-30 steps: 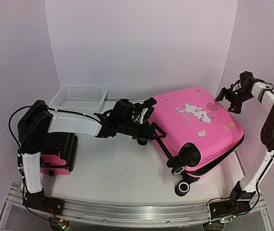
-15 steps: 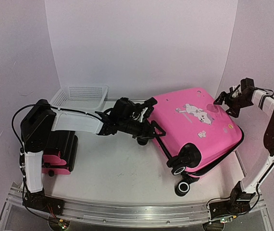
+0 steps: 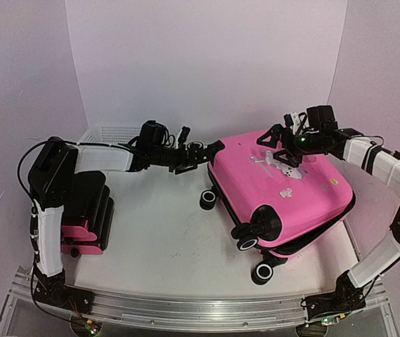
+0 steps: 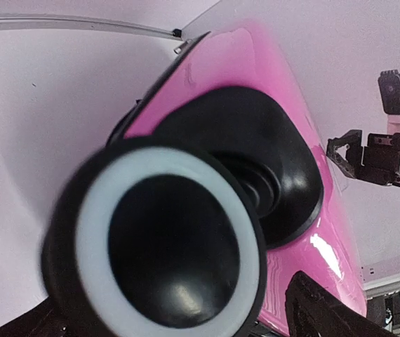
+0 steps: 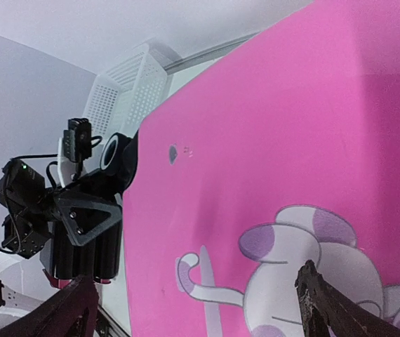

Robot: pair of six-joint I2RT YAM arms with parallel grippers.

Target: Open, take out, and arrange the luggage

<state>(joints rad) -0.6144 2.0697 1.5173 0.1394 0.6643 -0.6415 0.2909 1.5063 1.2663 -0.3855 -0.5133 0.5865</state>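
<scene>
light bright, even | shadows soft | glare on luggage (image 4: 242, 63) | wheel (image 4: 165, 253) blurred

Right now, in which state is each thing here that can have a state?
luggage, closed, lying flat, stickers up.
left pincer, open, at a luggage wheel.
right pincer, open, over the luggage, holding nothing.
basket, upright, inside not visible.

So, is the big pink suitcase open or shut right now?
Shut. The suitcase lies flat, sticker side up, both shells together with only a dark seam along the edge; no lining shows.
</scene>
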